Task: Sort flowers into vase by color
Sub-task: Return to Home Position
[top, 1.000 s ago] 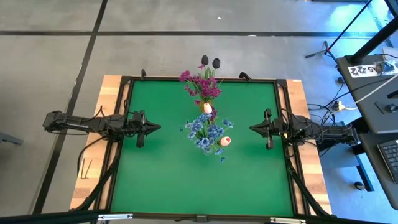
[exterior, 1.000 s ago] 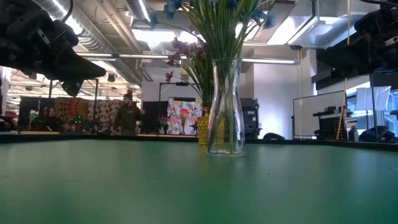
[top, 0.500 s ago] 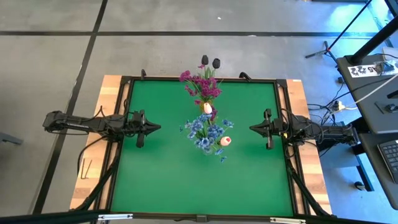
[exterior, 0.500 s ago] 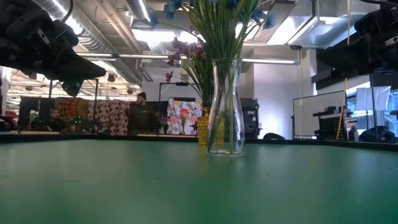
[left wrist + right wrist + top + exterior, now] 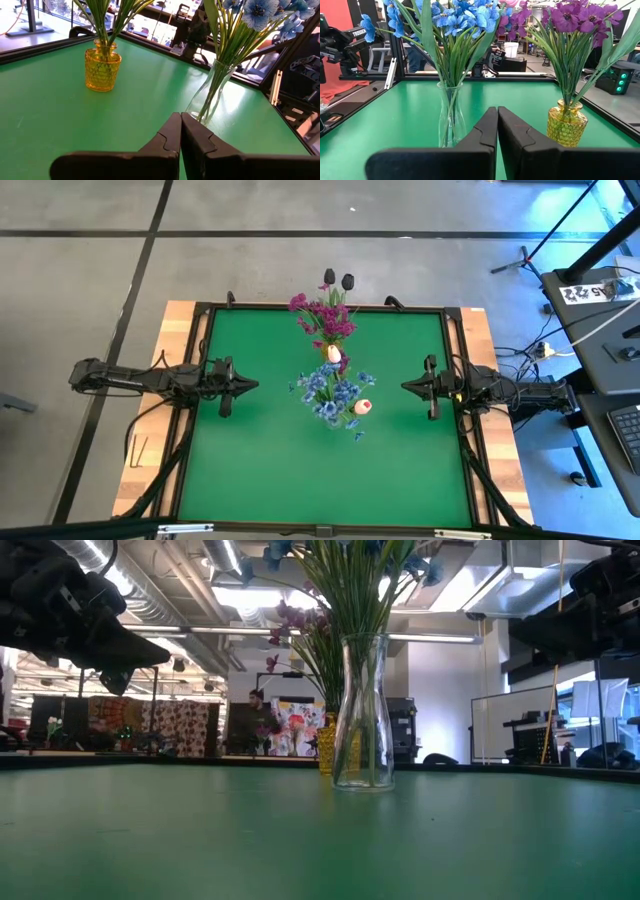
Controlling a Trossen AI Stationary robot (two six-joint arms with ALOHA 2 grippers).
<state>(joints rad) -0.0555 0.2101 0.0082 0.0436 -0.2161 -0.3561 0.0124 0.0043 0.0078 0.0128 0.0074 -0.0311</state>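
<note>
Clear vase (image 5: 362, 720) is standing upright near the middle of the green desk (image 5: 260, 460). Blue flowers (image 5: 328, 392) are sitting in it, stems bunching down through the neck and blossoms spreading wide above the rim. One pink bud (image 5: 363, 407) is showing at the edge of the blue bunch, on the right arm's side of the vase.

Yellow vase (image 5: 566, 122) is standing behind the clear vase, toward the desk's far edge, apart from it. Magenta flowers (image 5: 323, 318) are filling it. Two near-black buds (image 5: 338, 280) are reaching out past the desk's far edge, beyond the magenta. A second pink bud (image 5: 334, 353) is showing between the two bunches; which vase is holding it cannot be told.

Left hand (image 5: 250, 385) is hanging above the desk well away from the clear vase, pointing toward it, fingers pressed together and holding nothing. Right hand (image 5: 408, 387) is doing the same from the opposite side of the vase, likewise well apart from it, fingers together and empty.

A person (image 5: 257, 700) is showing far behind the clear vase, out in the room.
</note>
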